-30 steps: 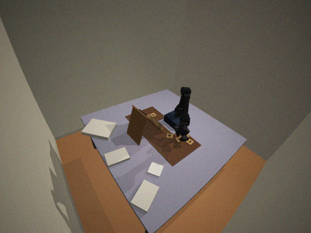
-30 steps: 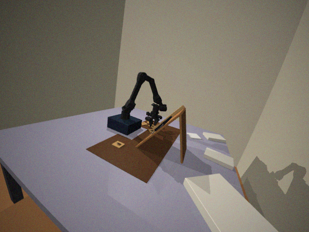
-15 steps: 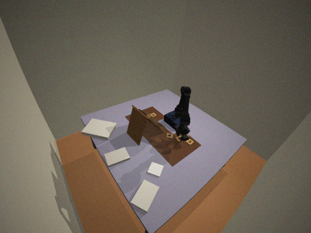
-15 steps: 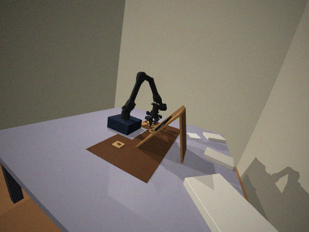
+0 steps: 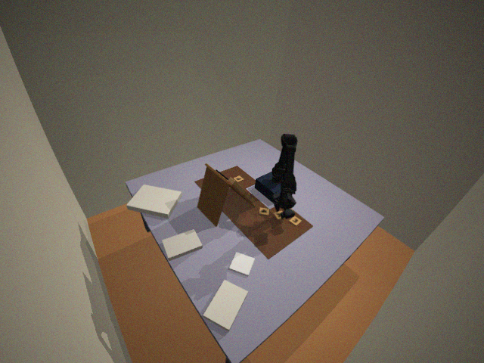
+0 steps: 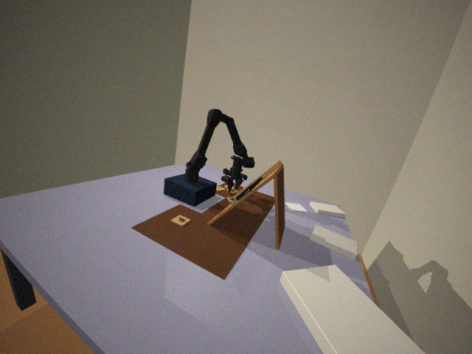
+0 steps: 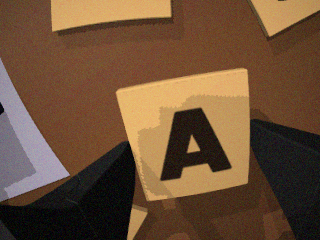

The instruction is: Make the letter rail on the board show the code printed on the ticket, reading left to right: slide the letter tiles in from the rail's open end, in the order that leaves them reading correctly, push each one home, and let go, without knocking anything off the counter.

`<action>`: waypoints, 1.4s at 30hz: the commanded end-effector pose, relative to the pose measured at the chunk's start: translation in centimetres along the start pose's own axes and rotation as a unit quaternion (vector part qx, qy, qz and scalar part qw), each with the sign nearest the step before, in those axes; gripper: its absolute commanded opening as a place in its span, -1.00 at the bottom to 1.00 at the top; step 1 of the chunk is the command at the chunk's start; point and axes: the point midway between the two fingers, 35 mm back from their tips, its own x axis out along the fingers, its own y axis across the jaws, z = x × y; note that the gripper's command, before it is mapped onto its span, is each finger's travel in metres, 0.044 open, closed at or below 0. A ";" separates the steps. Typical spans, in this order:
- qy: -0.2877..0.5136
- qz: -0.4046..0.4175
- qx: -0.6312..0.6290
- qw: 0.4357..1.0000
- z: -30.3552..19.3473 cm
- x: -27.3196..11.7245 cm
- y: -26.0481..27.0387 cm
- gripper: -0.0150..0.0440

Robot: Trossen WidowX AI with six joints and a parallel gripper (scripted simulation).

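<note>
Rail (image 5: 243, 191) (image 6: 248, 189), top view: on the board, beside the claw (image 5: 282, 214) (image 6: 234, 189) (image 7: 191, 140). Exterior: claw low over the mat. Wrist: claw pinching tile A (image 7: 142, 112); picking seems in hand, next a lift toward the rail's open end.

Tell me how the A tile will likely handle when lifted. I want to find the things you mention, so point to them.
The A tile (image 7: 192, 145), thin and flat-faced, will probably stay stiff. Its small size beside the gripper (image 5: 282, 217) (image 6: 234, 190) (image 7: 191, 167) suggests little weight. Straight edges between the fingers should discourage rolling, though it might pivot, being held at just two sides.
</note>
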 end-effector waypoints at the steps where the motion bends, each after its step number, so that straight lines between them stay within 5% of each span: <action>1: 0.003 -0.001 0.002 1.000 0.0 -0.3 0.0 -0.49; 30: 0.000 0.000 0.001 1.000 0.2 -1.1 0.2 -0.49; 42: 0.000 -0.059 0.106 0.993 -3.6 -2.8 -0.9 -0.49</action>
